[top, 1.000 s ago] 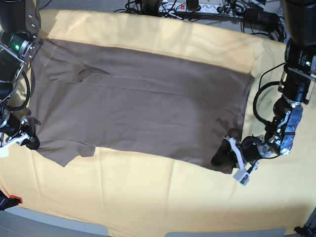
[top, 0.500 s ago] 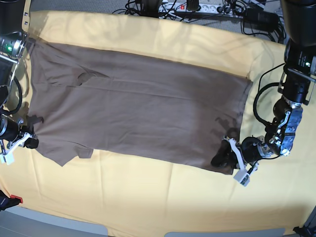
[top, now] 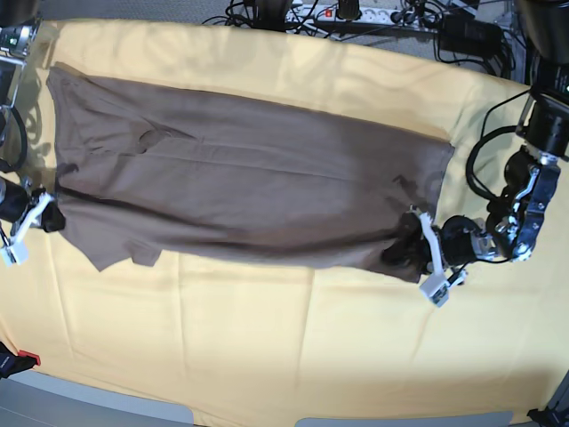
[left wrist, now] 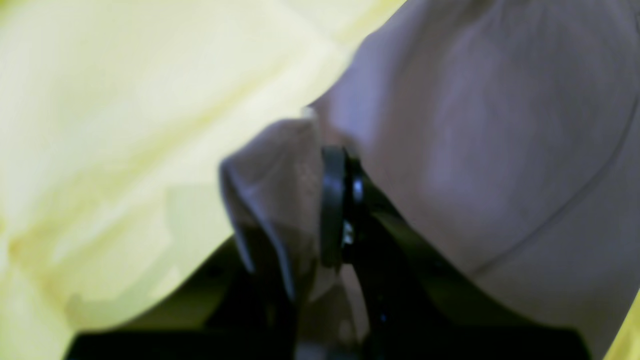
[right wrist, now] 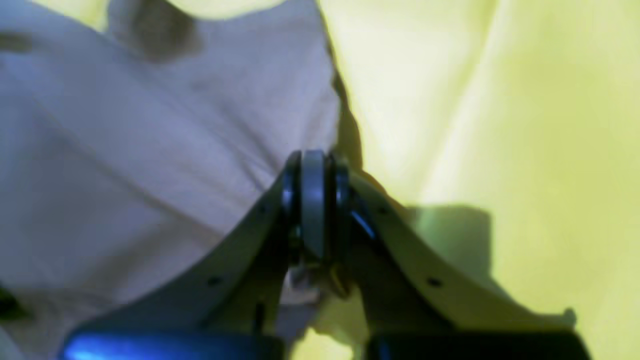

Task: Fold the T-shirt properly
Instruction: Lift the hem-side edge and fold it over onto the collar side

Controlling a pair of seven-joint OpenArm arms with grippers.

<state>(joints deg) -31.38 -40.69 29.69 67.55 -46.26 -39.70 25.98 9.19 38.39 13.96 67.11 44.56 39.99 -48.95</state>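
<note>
Raised: both grippers and T-shirt's near edge

L gripper (top: 404, 258) and R gripper (top: 53, 216) moved up/away from table's near edge. Each clamps fabric at one end of near edge. T-shirt (top: 258, 178) lies spread on pale yellow cloth (top: 258, 347), w/ near edge lifted between grippers.

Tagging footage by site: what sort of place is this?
Probably a robotics lab or workshop: bundled black cables behind the work surface, robot arms on both sides, and a pale yellow cloth spread under a brown T-shirt.
</note>
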